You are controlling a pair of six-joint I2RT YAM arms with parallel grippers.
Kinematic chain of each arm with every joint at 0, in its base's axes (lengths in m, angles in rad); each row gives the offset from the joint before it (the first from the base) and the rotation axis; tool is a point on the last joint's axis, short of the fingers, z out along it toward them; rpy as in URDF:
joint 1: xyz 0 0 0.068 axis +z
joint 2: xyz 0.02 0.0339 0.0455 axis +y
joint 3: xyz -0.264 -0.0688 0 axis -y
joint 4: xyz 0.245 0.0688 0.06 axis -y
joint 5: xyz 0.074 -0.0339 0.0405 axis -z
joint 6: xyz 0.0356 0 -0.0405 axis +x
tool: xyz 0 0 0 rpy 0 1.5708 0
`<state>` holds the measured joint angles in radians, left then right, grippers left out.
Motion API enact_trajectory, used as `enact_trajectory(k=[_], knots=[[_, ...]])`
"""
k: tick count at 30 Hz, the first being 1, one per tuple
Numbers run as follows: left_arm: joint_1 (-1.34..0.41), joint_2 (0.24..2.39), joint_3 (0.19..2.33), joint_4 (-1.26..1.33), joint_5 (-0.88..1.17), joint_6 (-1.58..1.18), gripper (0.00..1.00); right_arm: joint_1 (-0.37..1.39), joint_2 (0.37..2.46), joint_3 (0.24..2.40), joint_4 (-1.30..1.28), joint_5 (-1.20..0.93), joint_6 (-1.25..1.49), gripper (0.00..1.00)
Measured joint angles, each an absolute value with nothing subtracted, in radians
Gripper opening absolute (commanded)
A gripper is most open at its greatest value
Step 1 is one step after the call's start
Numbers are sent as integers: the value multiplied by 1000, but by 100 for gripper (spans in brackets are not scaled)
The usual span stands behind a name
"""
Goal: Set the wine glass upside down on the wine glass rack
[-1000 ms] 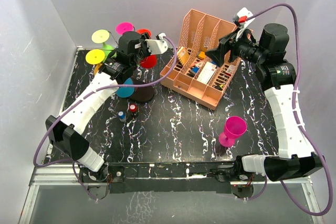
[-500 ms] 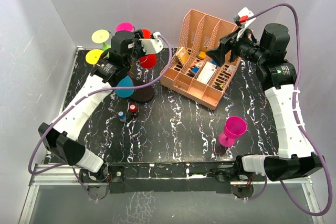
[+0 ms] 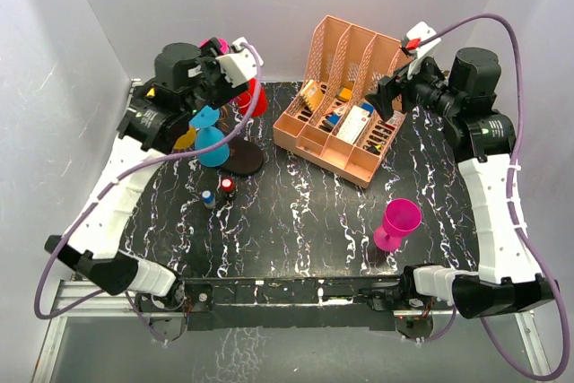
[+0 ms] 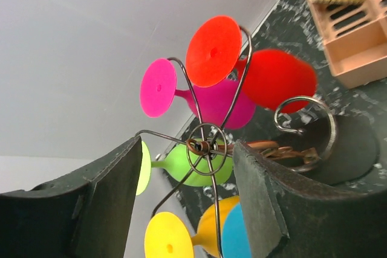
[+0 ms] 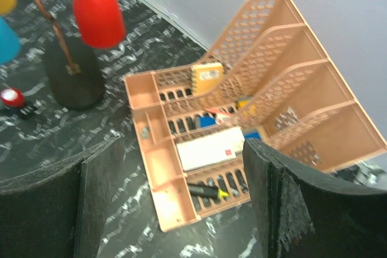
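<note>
Your left gripper [image 4: 184,179] has spread and backed off the rack [image 4: 205,146], where the red glass [image 4: 275,80] hangs upside down, so next comes the pink glass [image 3: 401,220] standing on the table's right, your right gripper [image 5: 181,209] spread and empty

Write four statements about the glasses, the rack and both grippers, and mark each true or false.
1. A pink glass stands upright on the table. True.
2. The rack holds no glasses. False: a red glass and others hang on it.
3. The right gripper grips a glass. False: it is open and empty, above the organiser.
4. The left gripper is open and empty. True.
</note>
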<state>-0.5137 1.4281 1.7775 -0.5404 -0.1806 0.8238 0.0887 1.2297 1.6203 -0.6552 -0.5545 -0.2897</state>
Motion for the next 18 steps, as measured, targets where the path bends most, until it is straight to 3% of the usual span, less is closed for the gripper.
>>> enact_trajectory(k=[5, 8, 12, 18], knots=[[-493, 1360, 1825, -593, -68, 719, 87, 89, 1162, 1586, -741, -453, -395, 87], [-476, 1334, 1838, -591, -65, 651, 96, 89, 1102, 1516, -793, -406, -445, 88], [-429, 1314, 1837, -592, -84, 573, 97, 89, 1029, 1401, -862, -341, -497, 93], [-314, 1281, 1816, -594, -78, 489, 97, 82, 956, 1287, -963, -264, -530, 90]])
